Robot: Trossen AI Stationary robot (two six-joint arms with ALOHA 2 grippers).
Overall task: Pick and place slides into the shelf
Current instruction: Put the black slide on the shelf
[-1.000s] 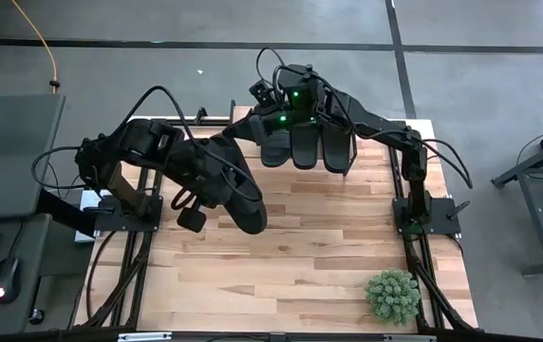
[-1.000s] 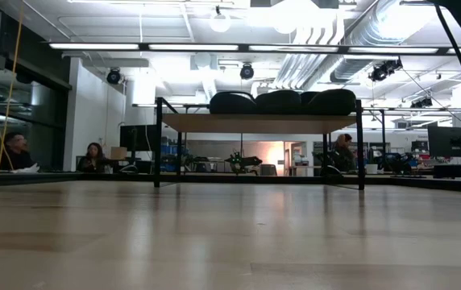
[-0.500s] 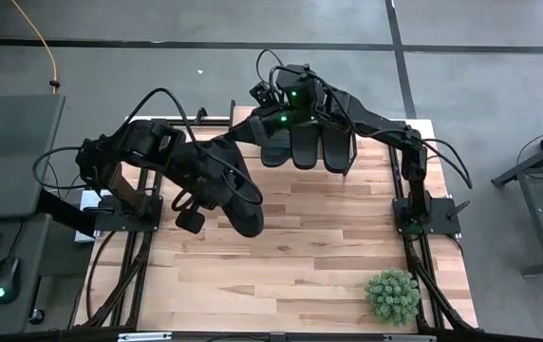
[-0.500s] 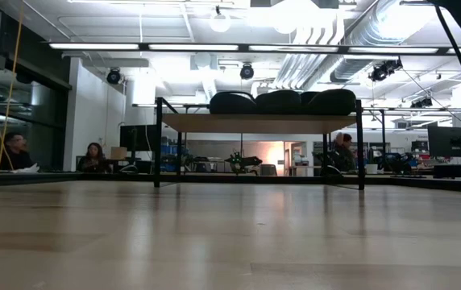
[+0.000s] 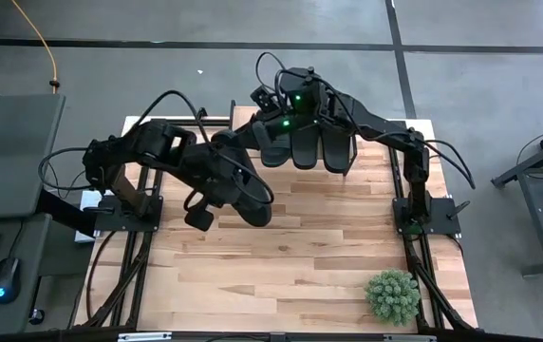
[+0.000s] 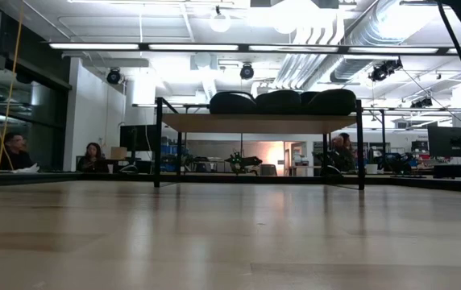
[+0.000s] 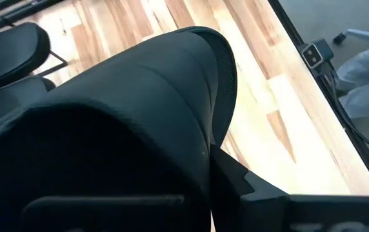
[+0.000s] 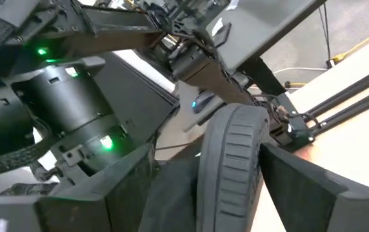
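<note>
Three slides [image 5: 308, 144] seated on shelf [image 6: 259, 122]. Right hand [image 8: 229, 174] open around end of fourth slide. Left hand [image 5: 238, 185] grasping fourth slide [image 7: 126, 129] near shelf; placement alongside pending.

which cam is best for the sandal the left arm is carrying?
High view: the carried sandal shows partly covered, held by the left hand above the table, near the shelf. The left wrist view shows only its strap and sole edge, filling the picture. The right wrist view shows its sole edge; the low view does not show it.
</note>
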